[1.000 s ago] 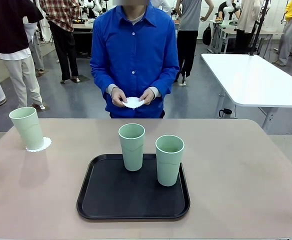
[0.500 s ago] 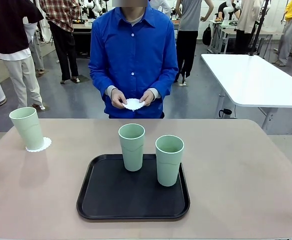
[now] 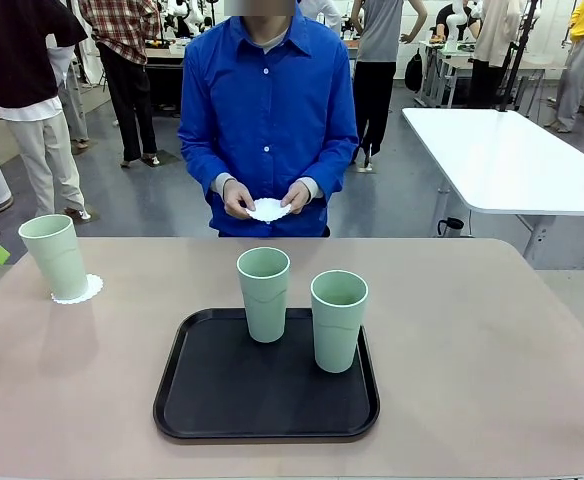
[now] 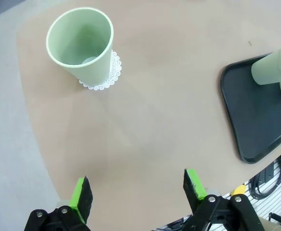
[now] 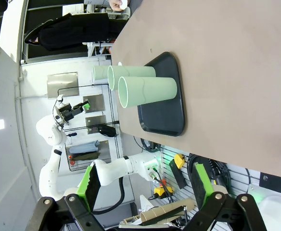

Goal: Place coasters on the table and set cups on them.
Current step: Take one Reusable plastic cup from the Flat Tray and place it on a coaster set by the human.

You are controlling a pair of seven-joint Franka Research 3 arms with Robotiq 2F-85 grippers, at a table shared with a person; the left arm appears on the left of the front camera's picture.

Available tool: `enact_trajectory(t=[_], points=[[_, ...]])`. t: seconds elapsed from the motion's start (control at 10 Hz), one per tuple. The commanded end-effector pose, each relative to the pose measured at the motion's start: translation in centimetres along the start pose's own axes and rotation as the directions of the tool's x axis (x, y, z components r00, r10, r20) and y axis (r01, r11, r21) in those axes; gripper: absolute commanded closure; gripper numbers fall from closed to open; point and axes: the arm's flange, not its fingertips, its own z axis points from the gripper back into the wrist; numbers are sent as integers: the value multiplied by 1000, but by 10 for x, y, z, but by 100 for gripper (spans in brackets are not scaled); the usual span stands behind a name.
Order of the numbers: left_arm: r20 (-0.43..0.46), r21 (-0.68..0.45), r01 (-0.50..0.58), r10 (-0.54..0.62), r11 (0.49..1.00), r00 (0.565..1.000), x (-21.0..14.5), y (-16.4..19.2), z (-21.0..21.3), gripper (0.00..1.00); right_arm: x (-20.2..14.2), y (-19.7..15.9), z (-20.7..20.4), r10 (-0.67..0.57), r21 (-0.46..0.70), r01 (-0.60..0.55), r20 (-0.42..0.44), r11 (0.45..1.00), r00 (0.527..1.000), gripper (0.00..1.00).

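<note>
- Two mint tumblers (image 3: 263, 293) (image 3: 338, 320) stood upright on the black tray (image 3: 202, 400), mid-tabletop (image 3: 472, 340); the third tumbler (image 3: 55, 255) sat on its doily (image 3: 87, 290), far left.
- Person's hands (image 3: 237, 197) held a spare doily (image 3: 268, 209).
- Left end effector (image 4: 136, 190) spread, empty, looked nearer the third tumbler; right end effector (image 5: 145, 185) spread too.

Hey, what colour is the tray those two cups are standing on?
Black. The tray shows best in the front view, with both cups on it.

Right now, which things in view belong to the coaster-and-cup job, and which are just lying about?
Job:
- left cup, standing on a coaster
- middle cup
- right cup
- second coaster, in the person's hands
- tan table

Lying about:
- black tray, under two of the cups
- white table behind
- cables below the table edge
</note>
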Motion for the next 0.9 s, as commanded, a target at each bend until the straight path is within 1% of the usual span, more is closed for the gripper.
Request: enact_trajectory(t=[0.0,0.1,0.2,0.3,0.4,0.5,0.7,0.8], points=[[1,0,5,-5,1000,1000,-1,2,0,0,0,-1,0,8,14,-8,2,1000,1000,0],[13,-371,14,-10,928,1000,0,24,17,0,0,-1,0,8,14,-8,2,1000,1000,0],[96,-681,65,0,729,995,-5,64,32,0,0,-1,0,8,14,-8,2,1000,1000,0],[107,-824,63,46,563,993,-10,98,33,0,0,-1,0,8,14,-8,2,1000,1000,0],[76,-871,30,74,491,994,-14,123,26,0,0,-1,0,8,14,-8,2,1000,1000,0],[44,-886,6,70,464,997,-16,139,22,0,0,-1,0,8,14,-8,2,1000,1000,0],[-19,-902,-69,122,425,992,-26,173,13,0,0,-1,0,8,14,-8,2,1000,1000,0],[-57,-911,-114,152,396,987,-33,194,1,0,0,-1,0,8,14,-8,2,1000,1000,0]])
